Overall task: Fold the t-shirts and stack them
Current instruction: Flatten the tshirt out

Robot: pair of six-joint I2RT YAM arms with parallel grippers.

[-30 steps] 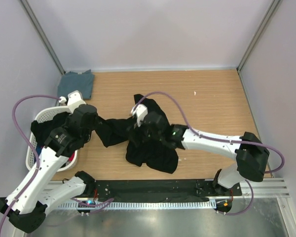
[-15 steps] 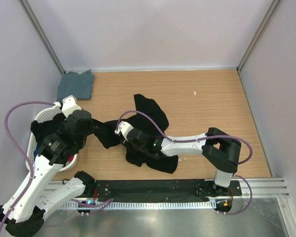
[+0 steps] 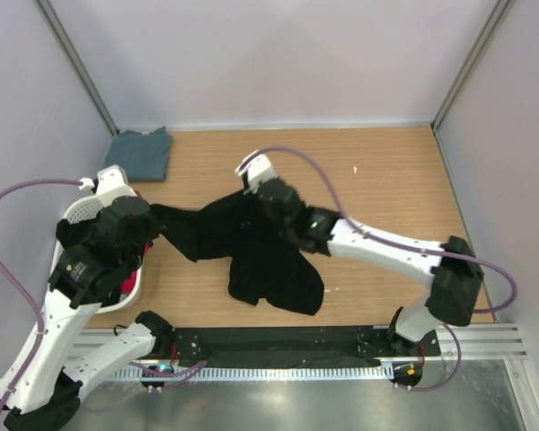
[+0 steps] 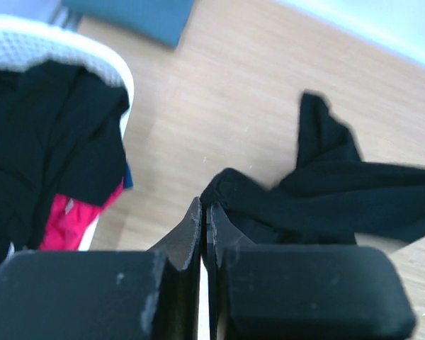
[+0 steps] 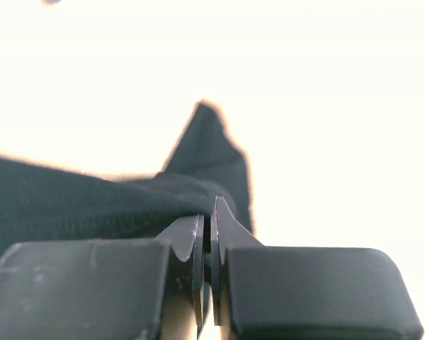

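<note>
The black t-shirt (image 3: 269, 260) hangs stretched between both grippers, its lower part bunched on the table. My left gripper (image 3: 151, 215) is shut on the shirt's left end, next to the basket; in the left wrist view the black t-shirt (image 4: 340, 198) runs off to the right from the left gripper (image 4: 205, 209). My right gripper (image 3: 250, 199) is shut on its upper edge near the table's middle, and the right wrist view shows the right gripper (image 5: 209, 209) pinching a fold of the black t-shirt (image 5: 92, 202). A folded slate grey-blue t-shirt (image 3: 139, 153) lies in the far left corner.
A white laundry basket (image 3: 79, 211) stands at the left edge with black cloth (image 4: 49, 142) and something red (image 4: 64, 223) in it. Grey walls enclose the table on three sides. A small white speck (image 3: 356, 168) lies on the wood at the far right.
The right gripper closed on the black t-shirt and moved toward the back of the table. The left arm drew back to the left, so the shirt now stretches between the two.
</note>
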